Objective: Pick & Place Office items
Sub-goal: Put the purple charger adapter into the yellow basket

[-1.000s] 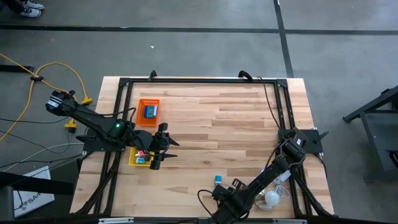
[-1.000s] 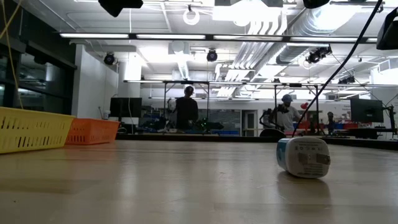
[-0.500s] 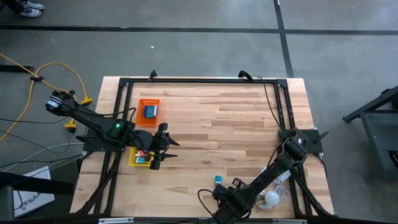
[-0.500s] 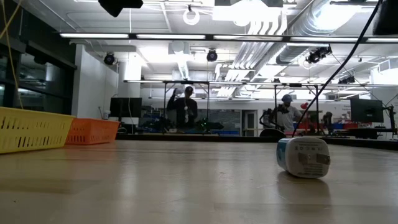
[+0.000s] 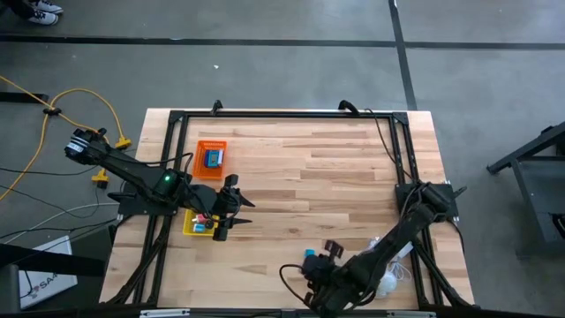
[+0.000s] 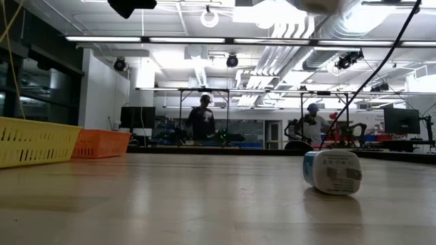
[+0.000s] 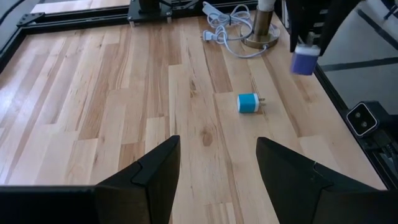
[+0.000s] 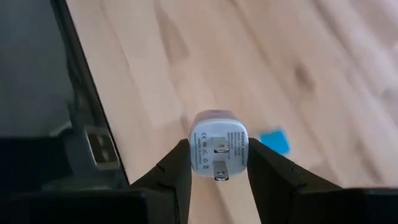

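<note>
A teal-and-white plug block lies on its side on the wood near the table's near edge, also seen in the low view and the high view. My right gripper hangs above that spot, shut on a purple-and-white plug block. My left gripper is open and holds nothing, hovering by the yellow tray at the table's left. The yellow tray holds pink and blue bits. The orange tray holds a blue block. My right gripper pinches the purple-and-white plug block by its two opposite sides, one finger on each. The fingers come from above, pointing down. The block's white face with the metal prongs turns toward the wrist camera. It is lifted clear of the table.
A white cable bundle with a round white piece lies near the table's near right corner, beside my right arm. A black frame runs round the table's edges. Bare wood spreads across the middle and far right. People stand in the room beyond.
My right gripper has risen above the table with the purple-and-white block, staying shut on it near the teal plug block; the arm's forearm has swung up with it. The teal block has not moved.
</note>
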Controlling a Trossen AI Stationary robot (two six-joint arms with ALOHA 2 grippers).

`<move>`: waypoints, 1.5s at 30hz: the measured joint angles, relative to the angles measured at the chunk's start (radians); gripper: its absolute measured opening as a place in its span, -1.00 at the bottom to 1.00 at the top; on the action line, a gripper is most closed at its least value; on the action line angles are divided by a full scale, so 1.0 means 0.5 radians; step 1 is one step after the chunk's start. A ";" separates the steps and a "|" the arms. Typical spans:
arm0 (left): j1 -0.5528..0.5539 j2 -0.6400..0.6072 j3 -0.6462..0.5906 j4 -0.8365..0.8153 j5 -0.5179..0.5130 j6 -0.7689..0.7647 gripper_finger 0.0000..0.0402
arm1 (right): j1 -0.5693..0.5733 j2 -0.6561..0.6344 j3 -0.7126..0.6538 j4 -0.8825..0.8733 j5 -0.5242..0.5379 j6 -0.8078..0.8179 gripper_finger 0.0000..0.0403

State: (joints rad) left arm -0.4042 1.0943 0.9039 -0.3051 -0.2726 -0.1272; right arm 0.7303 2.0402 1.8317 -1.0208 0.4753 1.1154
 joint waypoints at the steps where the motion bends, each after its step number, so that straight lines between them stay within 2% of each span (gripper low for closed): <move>1: 0.000 0.000 0.000 -0.001 -0.001 0.000 0.01 | -0.001 -0.016 0.000 0.019 0.047 -0.041 -0.42; 12: 0.000 0.001 0.000 0.019 0.000 0.000 0.01 | -0.124 -0.055 0.000 0.308 0.345 -0.535 -0.42; 18: 0.000 0.000 0.000 0.056 0.000 0.000 0.01 | -0.185 -0.055 0.000 0.494 0.600 -0.795 -0.42; 22: 0.000 0.000 0.000 0.073 -0.001 0.000 0.01 | -0.188 -0.065 0.000 0.603 0.671 -0.947 -0.42; 29: 0.000 0.001 0.001 0.254 0.004 -0.064 0.01 | -0.179 -0.119 0.000 0.708 0.776 -1.074 -0.42; 38: 0.000 0.000 0.001 0.498 0.220 -0.094 0.01 | -0.139 -0.162 0.000 0.712 0.942 -1.169 -0.42; 45: 0.000 0.001 0.001 0.591 0.237 -0.107 0.01 | -0.138 -0.162 0.000 0.739 1.070 -1.251 -0.42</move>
State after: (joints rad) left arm -0.4042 1.0945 0.9043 -0.0096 -0.1543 -0.1809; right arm 0.6612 1.9591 1.8317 -0.6511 1.0101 0.4898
